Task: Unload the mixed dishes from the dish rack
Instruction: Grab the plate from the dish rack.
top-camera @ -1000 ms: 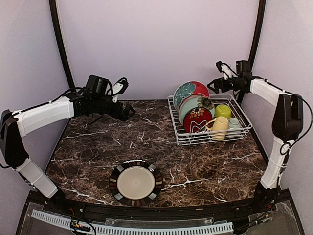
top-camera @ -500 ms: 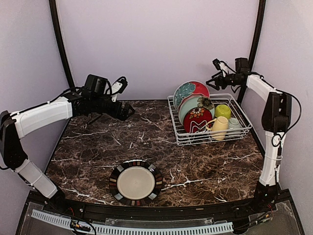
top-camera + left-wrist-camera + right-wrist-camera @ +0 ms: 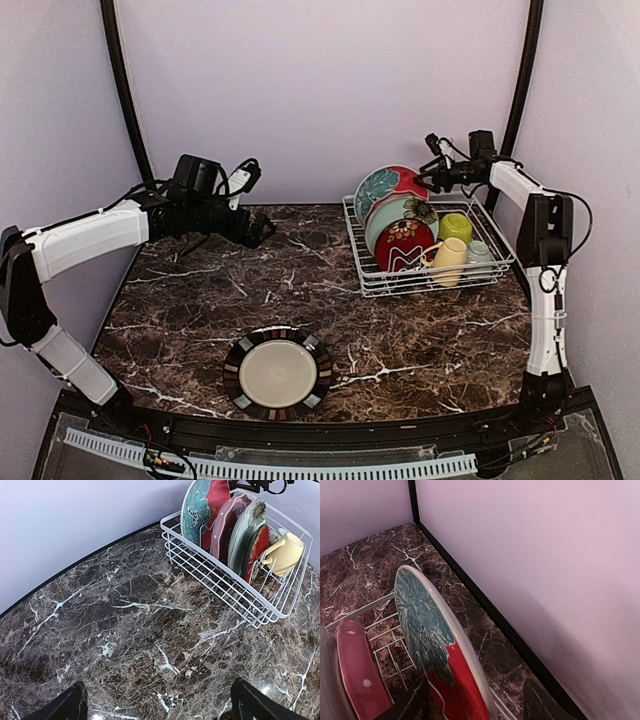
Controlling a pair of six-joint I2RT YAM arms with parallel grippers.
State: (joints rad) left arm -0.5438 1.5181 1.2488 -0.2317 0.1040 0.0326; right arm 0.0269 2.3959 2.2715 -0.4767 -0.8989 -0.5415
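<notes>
R gripper (image 3: 472, 703) spread at red/teal plate (image 3: 427, 630) rim, wall (image 3: 545, 555) close behind; L gripper (image 3: 160, 707) spread, empty.

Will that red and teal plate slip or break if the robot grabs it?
Probably stiff, and it looks glazed, so the plate may slip. It stands on edge in the rack, so it might roll once freed.

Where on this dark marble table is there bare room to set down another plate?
Bare marble table runs wide left of the white wire dish rack, and front right, beside the black-rimmed cream plate. The rack is crowded: upright plates, pale yellow mug, lime-green bowl.
</notes>
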